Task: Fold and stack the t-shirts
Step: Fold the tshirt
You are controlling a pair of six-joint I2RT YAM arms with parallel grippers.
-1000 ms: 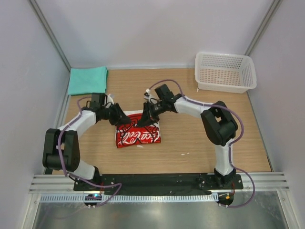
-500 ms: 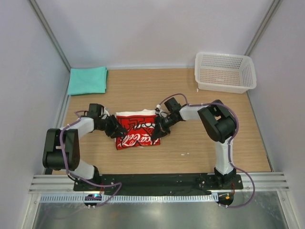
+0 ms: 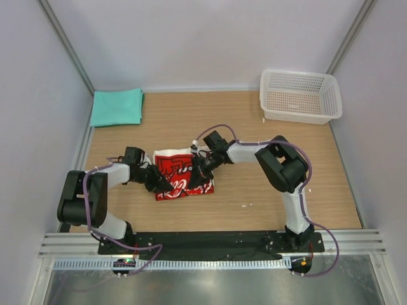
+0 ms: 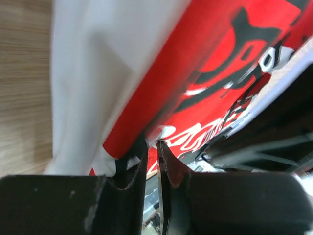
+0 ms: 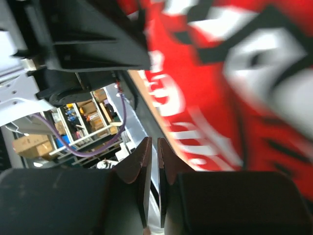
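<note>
left wrist shows your left gripper (image 4: pixel 150 149) shut and empty against the printed t-shirt (image 4: pixel 93 73), right gripper (image 5: pixel 154 147) pressed together, so the fold may slip.

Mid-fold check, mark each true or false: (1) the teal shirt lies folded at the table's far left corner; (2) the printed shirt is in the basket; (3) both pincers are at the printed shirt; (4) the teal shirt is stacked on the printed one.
1. True. The teal shirt lies folded at the far left corner of the table.
2. False. The printed shirt lies mid-table; the basket stands at the far right, apart from it.
3. True. The left pincer and the right pincer are both at it.
4. False. The two shirts lie well apart, not stacked.
</note>
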